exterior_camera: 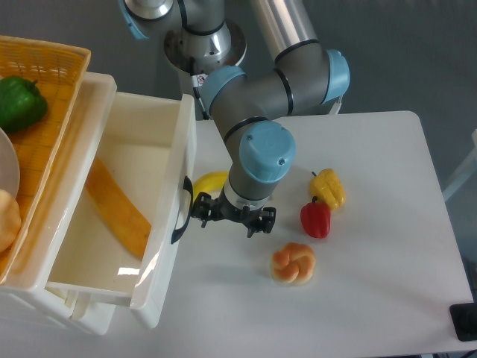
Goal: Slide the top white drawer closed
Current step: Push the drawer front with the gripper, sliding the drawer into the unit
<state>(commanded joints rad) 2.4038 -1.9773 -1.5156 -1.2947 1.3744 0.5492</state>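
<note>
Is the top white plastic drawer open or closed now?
Open. The top white plastic drawer sticks far out; its inside is visible, and the claw sits beside its curved black handle.

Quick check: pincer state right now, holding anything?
Pincer: open; holding nothing visible, pressed beside the black handle of the top white drawer.
</note>
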